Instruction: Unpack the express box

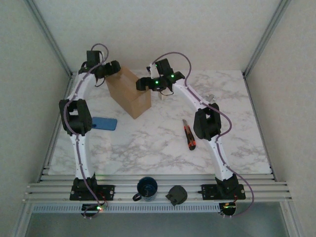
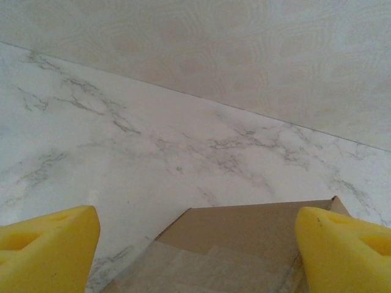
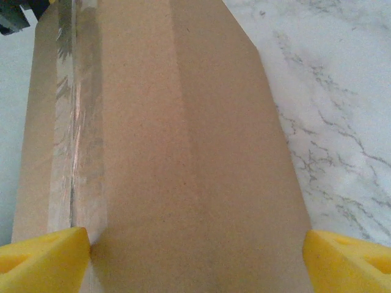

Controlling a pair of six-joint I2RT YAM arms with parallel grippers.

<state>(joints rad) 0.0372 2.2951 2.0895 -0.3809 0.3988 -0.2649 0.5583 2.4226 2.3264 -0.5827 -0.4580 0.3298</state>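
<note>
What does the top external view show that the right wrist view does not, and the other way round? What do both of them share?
Top external adds: the left gripper and the right gripper on either side of the express box, a blue flat object, a utility knife, a dark mug and a black round object.
Right wrist adds: the clear tape running along the box top, and yellow pads set wide apart.
Both share: the brown box and the marble table.

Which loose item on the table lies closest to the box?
The small pale block just right of the express box. The red utility knife lies farther right; the dark cup and black object sit on the near rail.
</note>
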